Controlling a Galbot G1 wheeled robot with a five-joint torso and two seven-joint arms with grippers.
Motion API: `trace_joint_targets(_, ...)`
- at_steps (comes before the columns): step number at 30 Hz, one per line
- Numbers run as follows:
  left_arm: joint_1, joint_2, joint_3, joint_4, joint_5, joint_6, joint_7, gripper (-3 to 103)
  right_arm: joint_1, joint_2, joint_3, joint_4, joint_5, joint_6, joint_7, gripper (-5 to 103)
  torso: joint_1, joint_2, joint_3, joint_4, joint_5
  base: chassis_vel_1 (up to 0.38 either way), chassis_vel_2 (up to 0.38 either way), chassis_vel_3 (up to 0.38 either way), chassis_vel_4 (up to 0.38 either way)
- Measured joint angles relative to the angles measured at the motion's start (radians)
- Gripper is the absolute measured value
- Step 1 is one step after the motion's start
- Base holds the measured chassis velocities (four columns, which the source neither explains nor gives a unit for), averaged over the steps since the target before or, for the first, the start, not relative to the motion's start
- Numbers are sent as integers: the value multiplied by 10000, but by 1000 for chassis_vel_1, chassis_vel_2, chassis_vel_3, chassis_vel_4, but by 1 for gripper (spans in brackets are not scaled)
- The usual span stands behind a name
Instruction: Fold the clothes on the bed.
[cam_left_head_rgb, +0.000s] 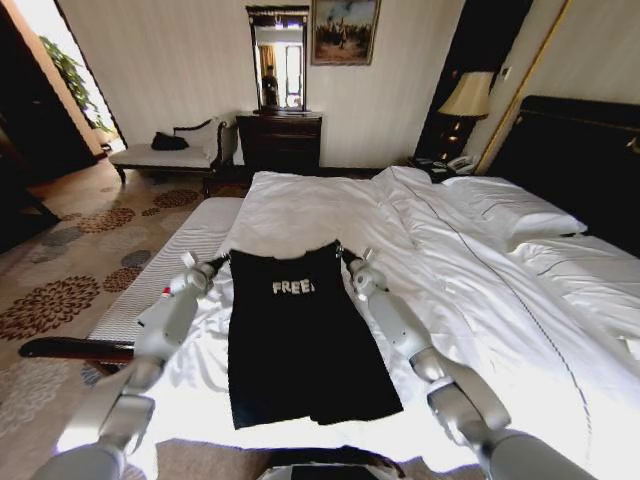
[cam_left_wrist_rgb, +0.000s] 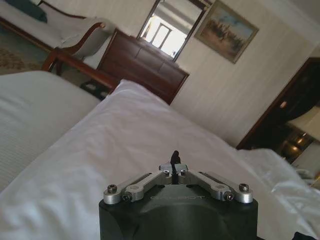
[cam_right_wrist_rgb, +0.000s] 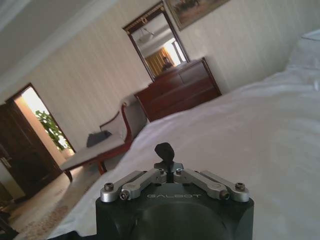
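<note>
T-shirt (cam_left_head_rgb: 300, 340) hangs above white bed, grippers pinching top corners.

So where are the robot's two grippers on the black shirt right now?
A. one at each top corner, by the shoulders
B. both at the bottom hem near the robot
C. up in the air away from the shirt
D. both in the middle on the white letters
A: in the head view the left gripper and the right gripper sit at the two far corners of the black T-shirt, which hangs above the bed.
</note>
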Motion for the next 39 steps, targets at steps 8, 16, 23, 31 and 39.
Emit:
trace_joint_targets(8,-1189,79,418,-40,-822,-181,103,0,838,-137,-12,743,624,48,192,1,1,0,0,0,-1,0,0,0,0)
trace_joint_targets(16,337,1005,-179,-2904,-2200,-94,-241,0,-449,-1070,78,2735,1098,38,617,1,1,0,0,-2,1,0,0,0,0)
trace_joint_targets(23,4279,2074,-2057,-6257,-2375,60,-279,0,-2672,-2595,385,4312,1303,-101,875,1,-4,1,-3,-5,-1,0,0,0,0)
trace_joint_targets(31,8600,1912,-4499,-8556,-1755,202,143,0,-4733,-2971,866,5430,969,-122,1071,1,-4,2,-4,1,3,0,0,0,0)
trace_joint_targets(39,11319,1145,-5854,-9561,-897,-48,602,0,-6319,-2809,1194,6316,579,-81,1493,1,-3,2,-3,0,0,0,0,0,0)
